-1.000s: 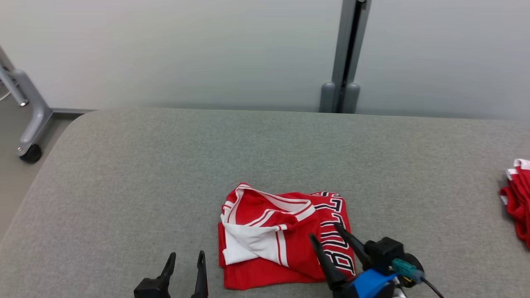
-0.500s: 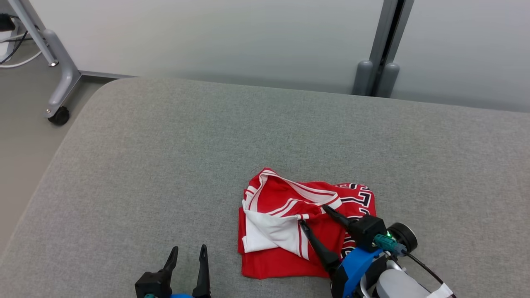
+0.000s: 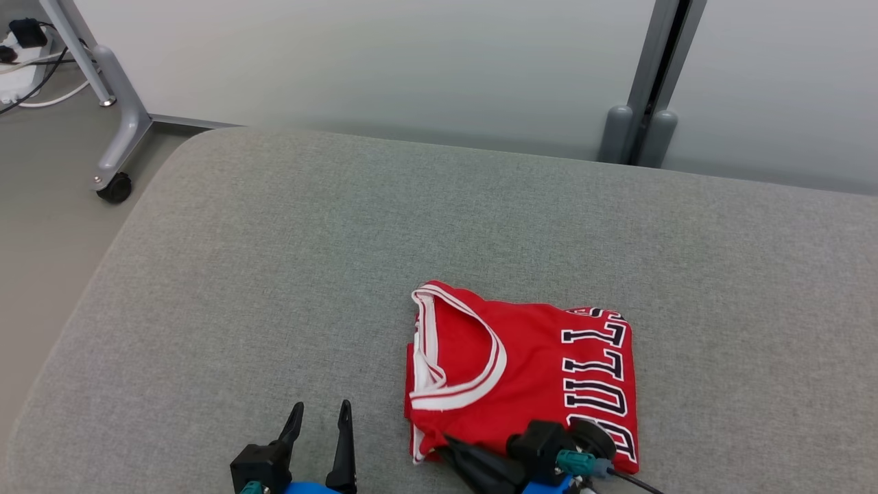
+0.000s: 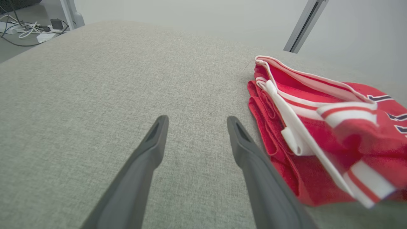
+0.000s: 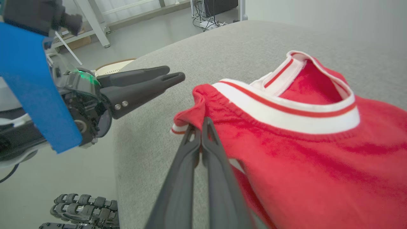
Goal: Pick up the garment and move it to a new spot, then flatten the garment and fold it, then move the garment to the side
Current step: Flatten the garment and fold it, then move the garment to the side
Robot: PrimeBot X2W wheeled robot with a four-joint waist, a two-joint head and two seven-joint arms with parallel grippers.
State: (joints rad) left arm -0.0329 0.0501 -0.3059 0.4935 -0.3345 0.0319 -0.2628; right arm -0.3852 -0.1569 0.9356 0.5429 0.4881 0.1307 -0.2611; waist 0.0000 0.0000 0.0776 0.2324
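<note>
The garment [image 3: 535,370], a red jersey with white trim and dark letters, lies folded on the grey padded table [image 3: 274,274], front and neckline facing up. My right gripper [image 3: 446,444] is at its near left corner. In the right wrist view this gripper [image 5: 198,125] is shut, pinching a bunched red fold of the garment [image 5: 302,149] at the shoulder corner. My left gripper [image 3: 319,418] stands open over bare table just left of the garment, touching nothing. Its fingers [image 4: 152,143] are spread in the left wrist view, with the garment [image 4: 318,127] to their right. The right wrist view shows the left gripper [image 5: 171,74] too.
A grey wheeled stand leg [image 3: 113,178] and cables [image 3: 20,55] are on the floor beyond the table's far left corner. A grey post [image 3: 641,130] rises behind the table's far edge. The table's rounded left edge is well to the left of my left gripper.
The head camera has shifted. My right gripper drew back to the garment's near left corner and shut on it. The loose white flap is gone and the red front now lies on top.
</note>
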